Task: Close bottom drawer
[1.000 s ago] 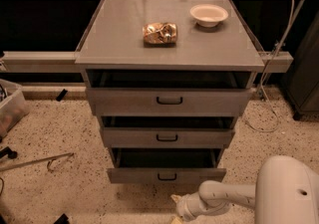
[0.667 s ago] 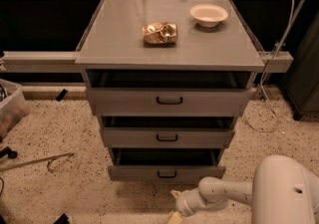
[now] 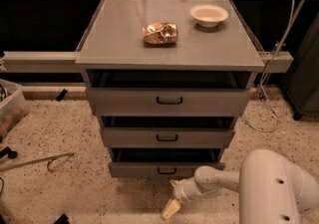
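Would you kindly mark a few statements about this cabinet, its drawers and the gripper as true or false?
1. The bottom drawer stands pulled out a little. True.
2. The gripper is clasped around the bottom drawer's handle. False: it hangs lower than the handle, in front of the drawer and close to the floor.
3. A white bowl sits on the cabinet top. True.
4. The bowl lies to the left of the crumpled bag. False: it lies to the bag's right.
5. The top drawer and the middle drawer are fully shut. False: a dark gap shows above each front.
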